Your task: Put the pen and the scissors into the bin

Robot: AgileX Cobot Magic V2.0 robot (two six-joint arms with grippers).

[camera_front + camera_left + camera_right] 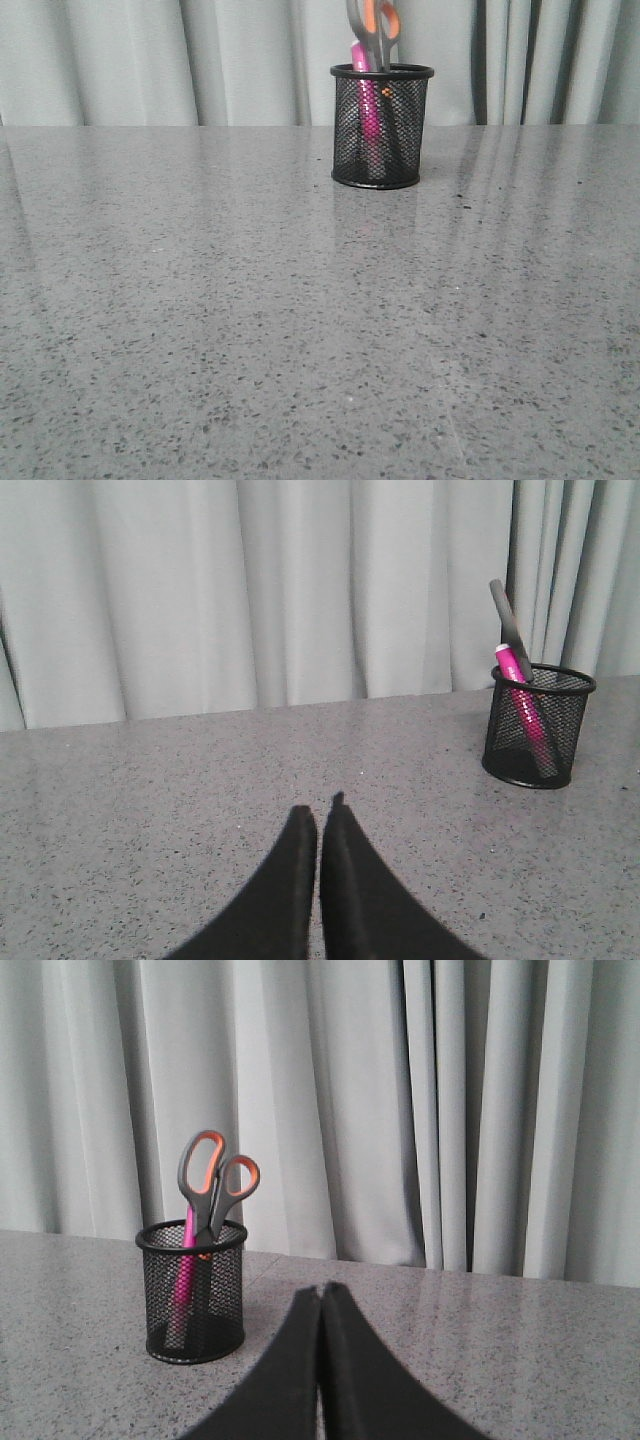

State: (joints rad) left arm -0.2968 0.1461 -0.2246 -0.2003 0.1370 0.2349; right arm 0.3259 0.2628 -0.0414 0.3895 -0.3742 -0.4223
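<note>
The black wire-mesh bin (381,127) stands upright at the far middle of the grey table. The magenta pen (367,105) stands inside it, and the scissors (376,28) stand in it blades down, grey and orange handles above the rim. The bin (537,726), pen (524,702) and scissors (511,630) show in the left wrist view, and the bin (192,1292), pen (183,1270) and scissors (214,1178) in the right wrist view. My left gripper (320,812) and right gripper (323,1291) are shut, empty, high over the table, well away from the bin. Neither shows in the front view.
A pale grey curtain (150,60) hangs behind the table's far edge. The speckled grey tabletop (300,330) stretches from the bin toward the camera with nothing else on it.
</note>
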